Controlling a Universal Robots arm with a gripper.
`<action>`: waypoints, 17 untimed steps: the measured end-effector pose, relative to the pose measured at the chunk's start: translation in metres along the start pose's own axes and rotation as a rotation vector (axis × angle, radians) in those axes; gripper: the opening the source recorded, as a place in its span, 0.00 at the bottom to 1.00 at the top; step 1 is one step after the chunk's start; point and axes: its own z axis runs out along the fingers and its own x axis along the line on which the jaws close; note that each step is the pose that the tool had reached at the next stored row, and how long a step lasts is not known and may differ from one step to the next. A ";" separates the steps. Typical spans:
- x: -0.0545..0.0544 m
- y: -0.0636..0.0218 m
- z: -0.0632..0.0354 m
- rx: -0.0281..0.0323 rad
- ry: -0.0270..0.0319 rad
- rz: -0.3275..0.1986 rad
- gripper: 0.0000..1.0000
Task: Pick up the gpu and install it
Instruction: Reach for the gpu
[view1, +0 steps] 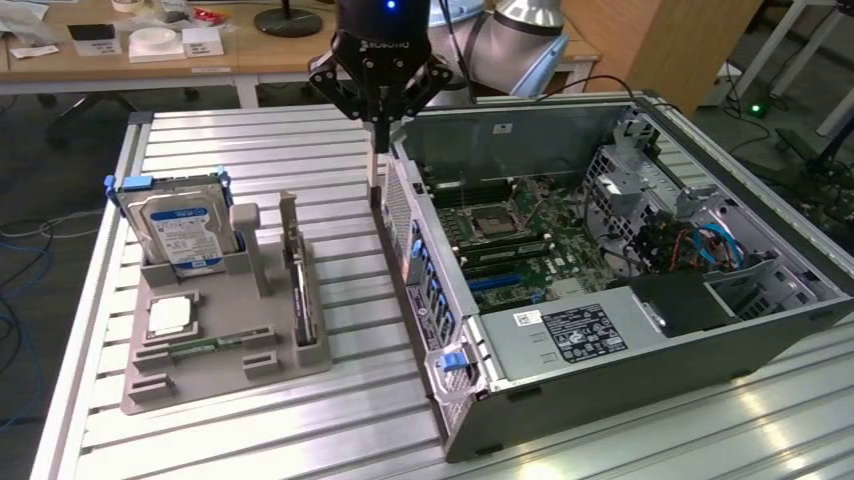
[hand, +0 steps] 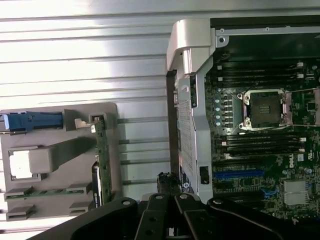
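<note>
The arm (view1: 521, 30) reaches down from above over the back end of the open computer case (view1: 601, 400). Its wrist is held vertical and the gripper (view1: 382, 140) points straight down at the slatted metal worktop (view1: 240, 430). The fingers (view1: 383, 125) are pressed together into a single narrow point and pinch nothing. Their tip hangs just outside the case, close to the upper corner of its perforated rear wall, and above the strip of worktop alongside that wall.

The case lies on its side with the cover off, and its motherboard (view1: 521, 240) faces up inside.

The gpu (view1: 300, 290) is outside the case. It stands on its long edge in a slot of the grey holder (view1: 200, 385), which sits on the worktop beside the case's rear wall, on the exterior view's left of the case. The gripper is well apart from the card and does not touch it. In the wrist view the card (hand: 98, 150) appears edge-on as a thin green line along the side of the holder (hand: 60, 155) nearest the case (hand: 192, 75).

A blue-labelled hard drive (view1: 180, 230) stands upright in the part of the holder farther from the case than the gpu.
</note>
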 end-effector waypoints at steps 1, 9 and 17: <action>0.001 -0.0001 0.0000 -0.0001 -0.0001 0.000 0.11; 0.016 -0.0012 -0.0002 -0.0001 -0.0001 0.000 0.11; 0.031 -0.0024 -0.0004 0.0000 0.0000 0.000 0.11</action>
